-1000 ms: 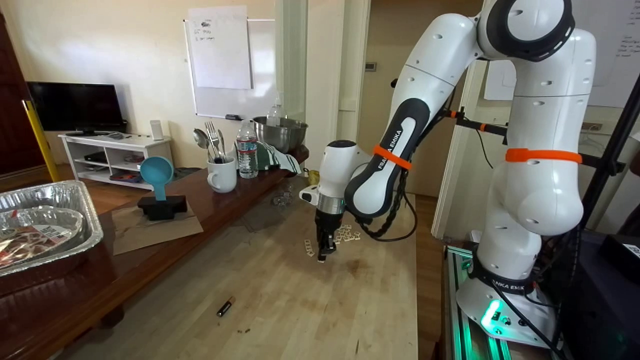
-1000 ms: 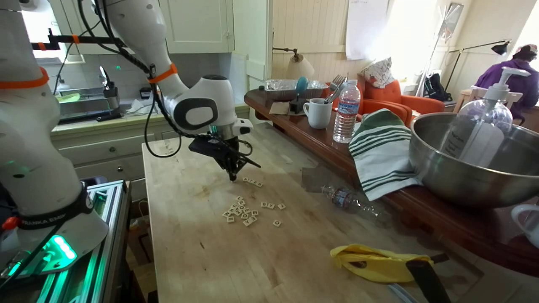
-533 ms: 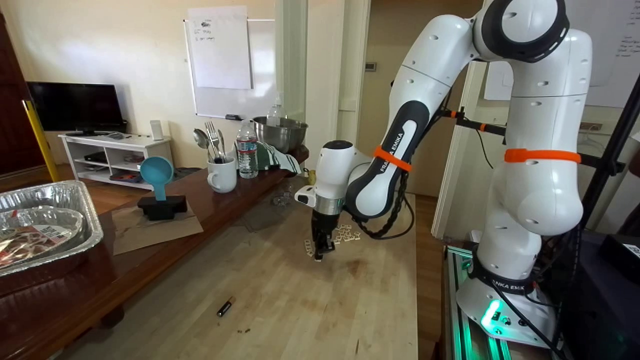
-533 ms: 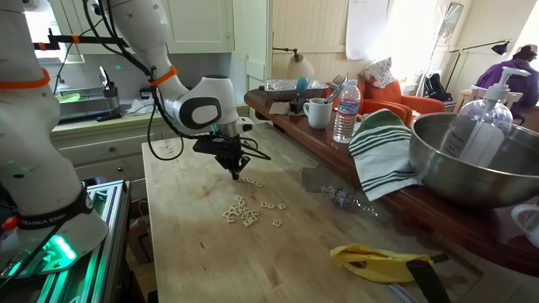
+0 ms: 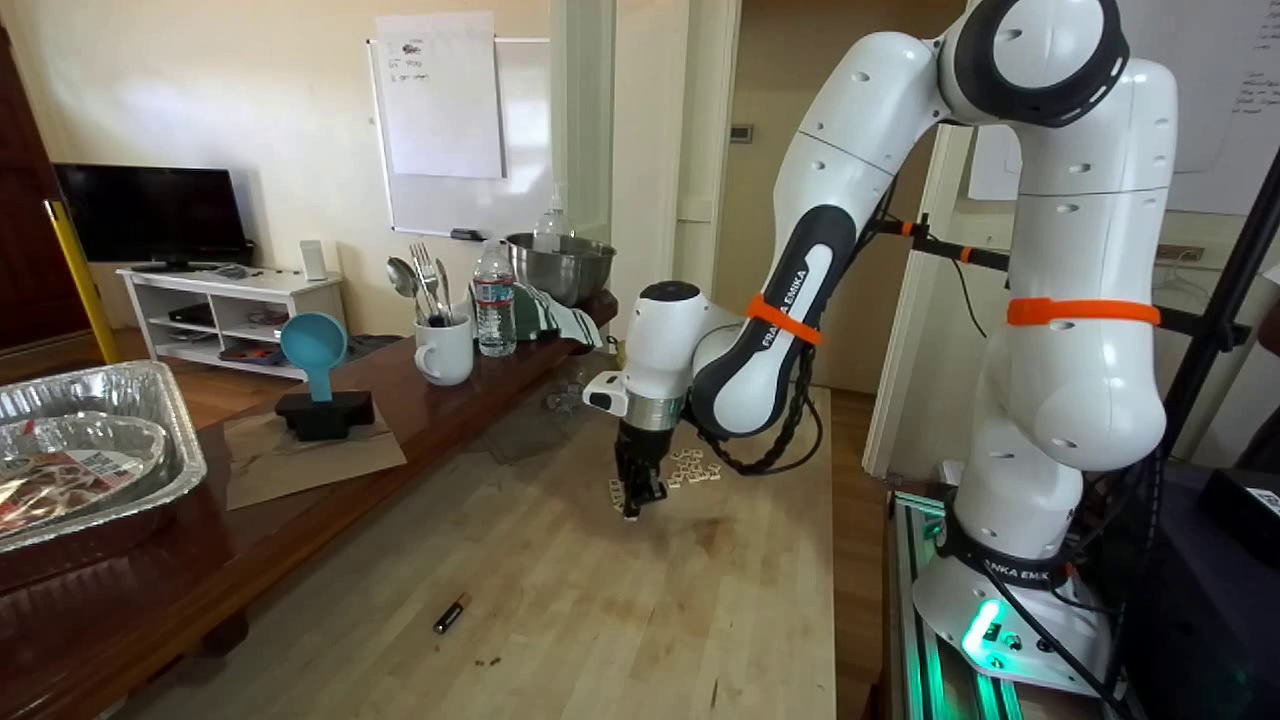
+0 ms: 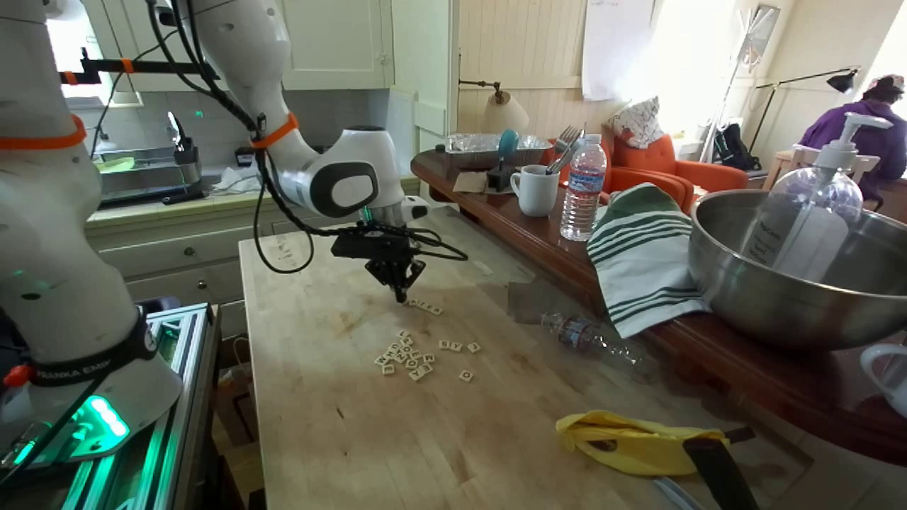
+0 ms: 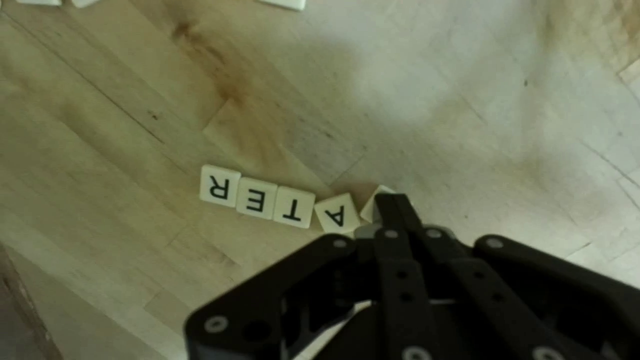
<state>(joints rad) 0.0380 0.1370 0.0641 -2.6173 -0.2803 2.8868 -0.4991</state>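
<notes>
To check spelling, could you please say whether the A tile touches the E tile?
No, the T tile lies between the E tile and the A tile.

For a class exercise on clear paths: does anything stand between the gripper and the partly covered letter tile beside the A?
Nothing visible does: in the wrist view, the closed gripper partly hides the letter tile. The A tile lies alongside.

Five letter tiles [image 7: 294,207] in one line, one of them half hidden; three more tiles [image 6: 455,347] in a short row; one tile [image 6: 465,376] alone; one pile of tiles [image 6: 406,356], too mixed up to count; one gripper [image 7: 392,201]; one robot arm [image 5: 840,170]; two water bottles [image 6: 584,185]; one pump bottle [image 6: 804,227]; two white mugs [image 6: 536,195], one only partly in view; one metal bowl [image 6: 769,304]; one striped towel [image 6: 641,258]; one battery [image 5: 451,613]; one TV [image 5: 155,213]; one person [image 6: 825,131].
</notes>
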